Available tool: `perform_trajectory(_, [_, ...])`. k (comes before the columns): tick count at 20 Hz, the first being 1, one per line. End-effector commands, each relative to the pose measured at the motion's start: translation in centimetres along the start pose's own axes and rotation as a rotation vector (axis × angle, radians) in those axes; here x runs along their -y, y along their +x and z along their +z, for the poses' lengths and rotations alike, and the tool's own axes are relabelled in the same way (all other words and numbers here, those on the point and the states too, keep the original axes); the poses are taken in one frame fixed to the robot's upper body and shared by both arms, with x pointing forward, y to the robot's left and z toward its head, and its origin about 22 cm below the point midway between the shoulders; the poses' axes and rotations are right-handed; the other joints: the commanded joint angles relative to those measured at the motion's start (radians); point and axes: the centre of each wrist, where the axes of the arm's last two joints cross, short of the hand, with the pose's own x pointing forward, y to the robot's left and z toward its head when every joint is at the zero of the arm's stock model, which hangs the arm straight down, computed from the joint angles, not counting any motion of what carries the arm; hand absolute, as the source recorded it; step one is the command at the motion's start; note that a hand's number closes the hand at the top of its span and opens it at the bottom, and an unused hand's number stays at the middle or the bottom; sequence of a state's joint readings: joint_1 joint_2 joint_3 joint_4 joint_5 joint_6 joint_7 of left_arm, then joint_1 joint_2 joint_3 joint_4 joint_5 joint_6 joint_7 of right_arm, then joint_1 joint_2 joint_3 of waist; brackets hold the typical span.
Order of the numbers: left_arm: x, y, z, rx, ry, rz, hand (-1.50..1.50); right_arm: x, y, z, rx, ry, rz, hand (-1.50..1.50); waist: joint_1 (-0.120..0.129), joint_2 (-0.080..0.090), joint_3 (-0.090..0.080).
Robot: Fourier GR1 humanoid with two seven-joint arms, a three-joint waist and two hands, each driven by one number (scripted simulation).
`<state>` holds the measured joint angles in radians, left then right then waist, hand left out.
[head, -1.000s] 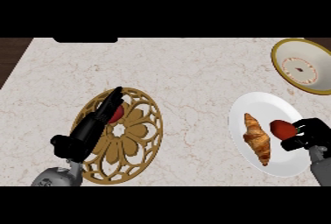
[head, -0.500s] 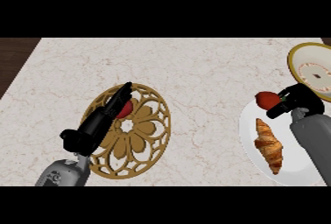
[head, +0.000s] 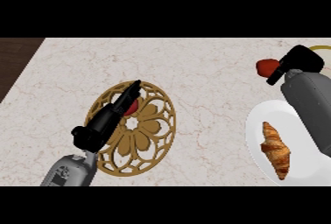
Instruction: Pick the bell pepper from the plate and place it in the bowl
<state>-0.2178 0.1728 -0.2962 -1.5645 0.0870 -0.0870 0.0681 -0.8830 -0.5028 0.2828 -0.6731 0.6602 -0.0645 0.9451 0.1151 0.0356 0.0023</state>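
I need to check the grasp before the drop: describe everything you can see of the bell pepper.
The bell pepper is red, rounded and smooth-looking, with no stem visible. Only its left side shows; the right hand curls round the rest. It is off the white plate, over the marble counter beyond the plate's far edge, just left of the bowl, whose yellow rim peeks out. Only the hand is seen touching it.

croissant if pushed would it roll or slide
The croissant looks flaky, so probably light and crushable. Lying flat and long on the smooth plate, it would likely slide rather than roll.
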Motion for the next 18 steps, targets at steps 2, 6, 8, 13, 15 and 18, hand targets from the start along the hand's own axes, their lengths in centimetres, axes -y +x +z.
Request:
perform_trajectory(2, [-1.1,0.1,0.4,-0.001,0.002,-0.009,0.0,3.6,2.2,-0.2,0.007,-0.273,-0.102,1.5,-0.014,-0.005,-0.001])
perform_trajectory(6, [-1.0,-0.3,0.1,-0.029,0.021,0.0,0.0,4.9,4.6,1.3,0.046,-0.423,-0.272,1.5,-0.038,-0.01,-0.001])
perform_trajectory(8, [-0.3,-0.6,0.7,-0.025,0.033,0.009,0.0,7.7,3.6,-0.1,0.019,-0.467,-0.363,1.5,-0.034,-0.01,0.0])
perform_trajectory(13, [-0.3,-0.6,0.9,-0.013,0.047,0.018,0.0,7.1,2.9,-1.6,-0.026,-0.492,-0.405,1.5,-0.053,-0.013,-0.001])
perform_trajectory(15, [-0.7,-0.5,0.2,-0.013,0.04,0.01,0.0,8.2,2.4,-2.5,-0.06,-0.475,-0.36,1.5,-0.054,-0.01,-0.001])
perform_trajectory(18, [-1.0,-0.8,1.5,-0.011,0.048,0.001,0.0,6.2,0.4,-4.1,-0.127,-0.51,-0.272,1.5,-0.038,-0.007,-0.001])
